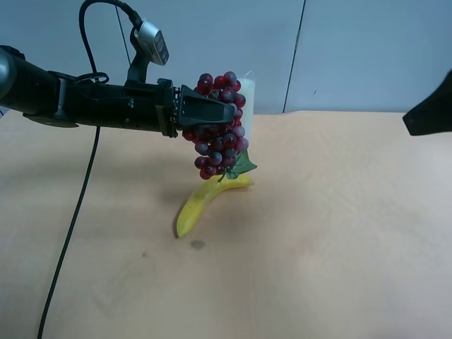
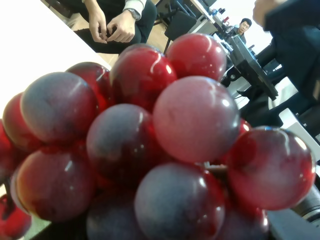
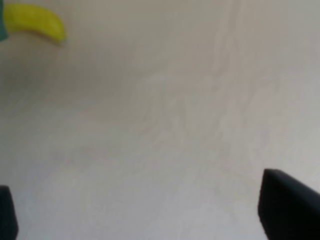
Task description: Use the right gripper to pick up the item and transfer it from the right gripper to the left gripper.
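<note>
Your left gripper [image 1: 212, 109] is clamped on the grape bunch [image 1: 220, 141] and holds it in the air above the table [image 1: 339, 233]. Its green leaf [image 1: 242, 164] hangs just over the upper end of the banana [image 1: 201, 201], and the white candle [image 1: 247, 95] stands close behind. Your right gripper [image 3: 142, 200] is well off to the side with its jaws spread wide and empty above bare tabletop.

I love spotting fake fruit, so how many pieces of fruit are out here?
2. The bunch of grapes hangs clamped in the left gripper above the table; the banana lies on the table just below it. More could be hidden behind the grapes.
</note>
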You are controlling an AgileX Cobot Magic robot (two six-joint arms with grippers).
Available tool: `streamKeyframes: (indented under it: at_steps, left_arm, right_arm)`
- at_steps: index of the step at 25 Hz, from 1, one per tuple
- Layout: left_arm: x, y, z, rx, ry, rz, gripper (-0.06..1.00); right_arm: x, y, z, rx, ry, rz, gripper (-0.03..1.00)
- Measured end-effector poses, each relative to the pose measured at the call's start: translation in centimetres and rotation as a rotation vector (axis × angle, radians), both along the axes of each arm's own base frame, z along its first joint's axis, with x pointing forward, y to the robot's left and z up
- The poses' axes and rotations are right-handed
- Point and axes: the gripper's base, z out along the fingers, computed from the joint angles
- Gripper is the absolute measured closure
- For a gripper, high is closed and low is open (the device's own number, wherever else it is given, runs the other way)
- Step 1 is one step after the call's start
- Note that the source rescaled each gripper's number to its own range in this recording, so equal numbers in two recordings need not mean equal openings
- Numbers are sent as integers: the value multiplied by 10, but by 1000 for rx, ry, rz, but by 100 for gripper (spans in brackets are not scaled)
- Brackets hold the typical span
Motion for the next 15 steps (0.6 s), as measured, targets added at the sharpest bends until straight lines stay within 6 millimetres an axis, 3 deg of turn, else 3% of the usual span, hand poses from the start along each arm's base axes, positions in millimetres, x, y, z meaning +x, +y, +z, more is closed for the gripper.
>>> streamKeyframes:
  at_steps: [7,15]
  left_arm:
    - [0,0,0,0,1,0,93]
    - [0,0,0,-1,8,1,93]
  right_arm:
    - [-67,-19,-16,67,-149,-26,6]
    - [-119,-36,-38,104,-229,-66,6]
